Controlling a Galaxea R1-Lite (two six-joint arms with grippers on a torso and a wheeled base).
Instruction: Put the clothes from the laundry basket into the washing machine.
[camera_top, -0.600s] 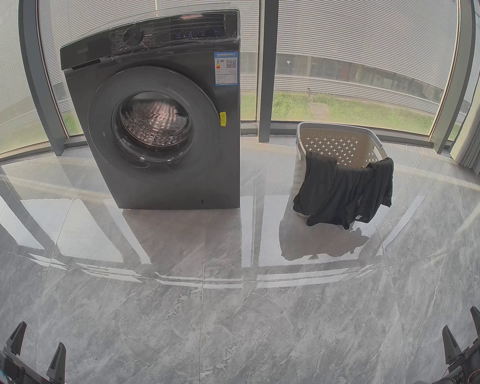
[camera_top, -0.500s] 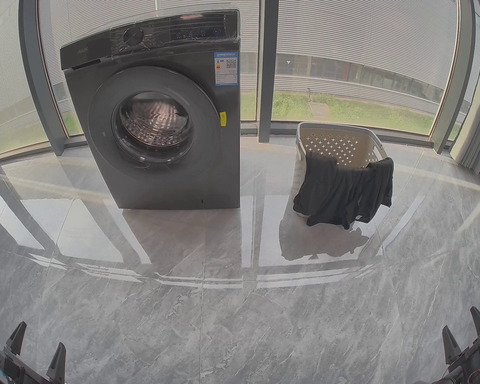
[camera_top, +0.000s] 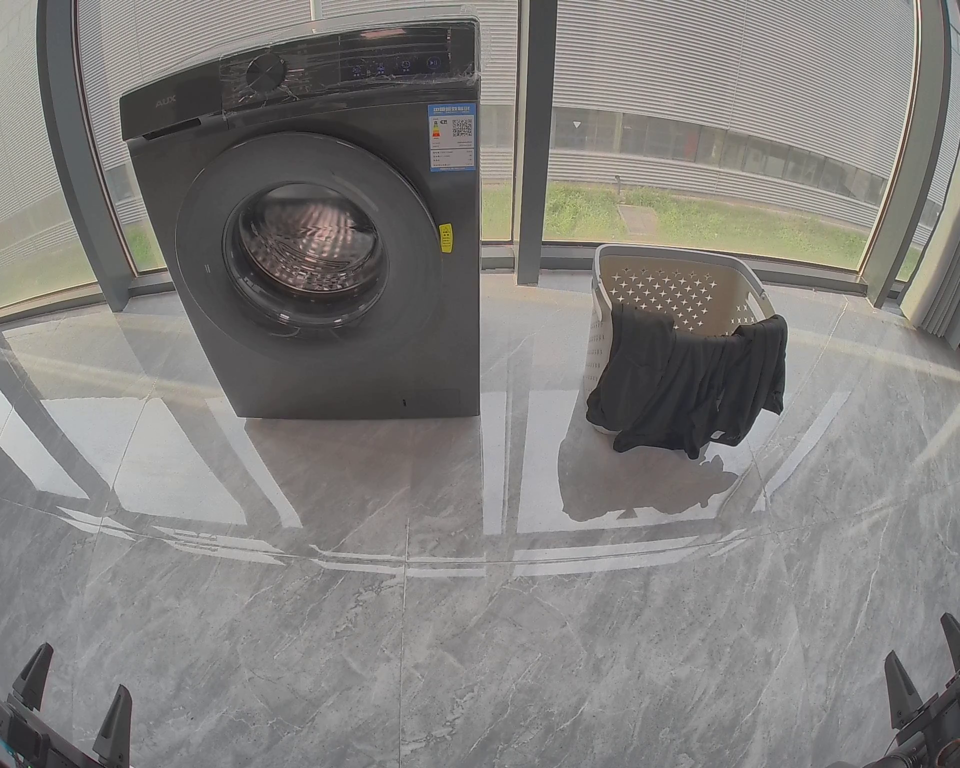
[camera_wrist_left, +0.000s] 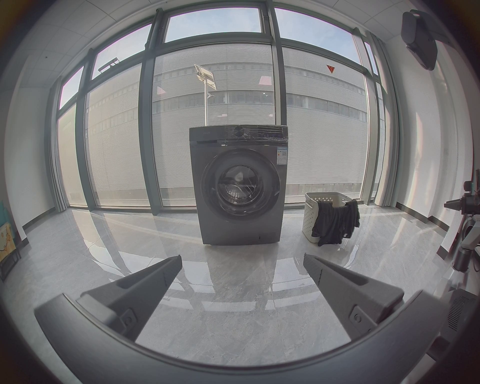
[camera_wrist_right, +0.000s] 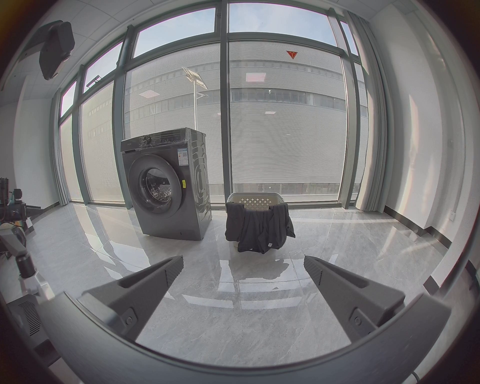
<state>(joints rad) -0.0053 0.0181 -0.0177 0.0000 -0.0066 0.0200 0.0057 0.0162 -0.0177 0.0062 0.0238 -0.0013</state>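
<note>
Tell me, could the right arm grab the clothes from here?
Probably not yet: the open right gripper sits far back, a wide stretch of floor from the clothes draped over the basket. Nothing blocks the way.

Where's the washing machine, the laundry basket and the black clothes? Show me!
washing machine (camera_top: 305, 250), head view, on its round door.
laundry basket (camera_top: 670, 285), head view, on the inside back wall.
black clothes (camera_top: 690, 385), head view, on the cloth hanging over the basket's front.
</note>
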